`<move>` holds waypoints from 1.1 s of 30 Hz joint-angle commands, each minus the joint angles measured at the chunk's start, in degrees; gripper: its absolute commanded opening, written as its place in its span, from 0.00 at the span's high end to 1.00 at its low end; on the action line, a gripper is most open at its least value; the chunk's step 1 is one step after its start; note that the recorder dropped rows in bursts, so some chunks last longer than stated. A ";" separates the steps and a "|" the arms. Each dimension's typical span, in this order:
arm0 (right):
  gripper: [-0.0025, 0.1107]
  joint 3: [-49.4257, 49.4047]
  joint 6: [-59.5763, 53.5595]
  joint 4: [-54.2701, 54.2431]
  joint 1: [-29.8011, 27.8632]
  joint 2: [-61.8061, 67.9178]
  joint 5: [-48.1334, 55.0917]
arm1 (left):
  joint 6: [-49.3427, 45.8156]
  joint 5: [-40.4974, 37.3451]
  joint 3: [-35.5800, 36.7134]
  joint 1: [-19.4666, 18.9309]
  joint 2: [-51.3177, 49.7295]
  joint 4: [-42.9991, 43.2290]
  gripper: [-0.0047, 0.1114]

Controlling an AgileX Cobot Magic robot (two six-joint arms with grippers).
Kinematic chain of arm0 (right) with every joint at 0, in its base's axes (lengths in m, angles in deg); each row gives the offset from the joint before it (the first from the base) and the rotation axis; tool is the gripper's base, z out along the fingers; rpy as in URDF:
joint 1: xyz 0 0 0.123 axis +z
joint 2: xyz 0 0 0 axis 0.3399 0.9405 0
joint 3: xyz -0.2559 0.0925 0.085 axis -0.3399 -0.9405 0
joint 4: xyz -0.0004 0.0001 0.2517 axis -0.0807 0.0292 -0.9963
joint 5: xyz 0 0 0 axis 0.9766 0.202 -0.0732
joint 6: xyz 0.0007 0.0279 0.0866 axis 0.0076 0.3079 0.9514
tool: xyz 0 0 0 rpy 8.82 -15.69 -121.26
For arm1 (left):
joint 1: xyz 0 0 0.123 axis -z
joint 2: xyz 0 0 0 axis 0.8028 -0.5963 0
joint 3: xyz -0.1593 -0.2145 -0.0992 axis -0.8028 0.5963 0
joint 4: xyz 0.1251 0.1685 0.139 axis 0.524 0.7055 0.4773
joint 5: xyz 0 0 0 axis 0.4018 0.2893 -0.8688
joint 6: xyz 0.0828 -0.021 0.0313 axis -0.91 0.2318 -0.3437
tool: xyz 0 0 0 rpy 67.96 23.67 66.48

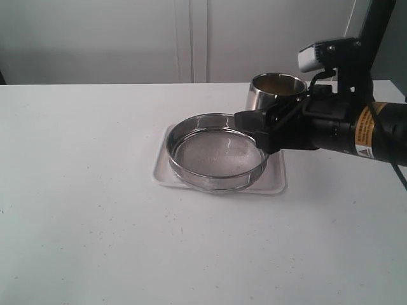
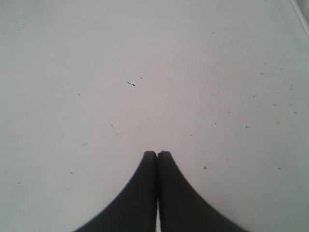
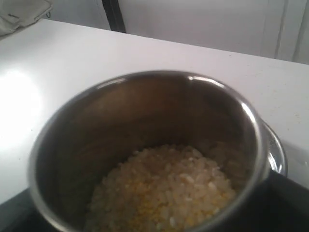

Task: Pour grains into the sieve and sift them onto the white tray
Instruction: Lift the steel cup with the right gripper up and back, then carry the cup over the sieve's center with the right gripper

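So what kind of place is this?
Likely a robot test bench, not a kitchen: a black robot arm over a plain white tabletop, blank white panels behind, and just a sieve, white tray and steel cup of grains.

Shiny steel cup (image 1: 275, 94), speckled white tabletop (image 1: 82, 210), pale panelled wall (image 1: 127, 38) behind.

1. Setting: robot test bench in a lab-type room, not a domestic kitchen
2. Bare white tabletop (image 1: 95, 222), plain white wall panels (image 1: 191, 38) behind
3. Black robot arm (image 1: 388, 136) carrying a camera (image 1: 315, 57) and a yellow label (image 1: 364, 130)
4. Sieve (image 1: 210, 155) on white tray (image 1: 162, 175), steel cup (image 1: 267, 95) nearby
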 commanded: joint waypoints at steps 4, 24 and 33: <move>0.98 5.15 12.70 11.71 -3.62 0.24 -2.10 | 0.09 -0.18 0.50 -0.23 0.26 -0.33 0.96; 0.98 11.26 30.70 30.92 -4.51 3.84 -1.73 | 0.09 -0.18 0.50 -0.23 0.26 -0.33 0.96; 0.98 14.16 30.94 30.81 -4.51 8.45 -0.41 | 0.09 -0.18 0.50 -0.23 0.26 -0.33 0.96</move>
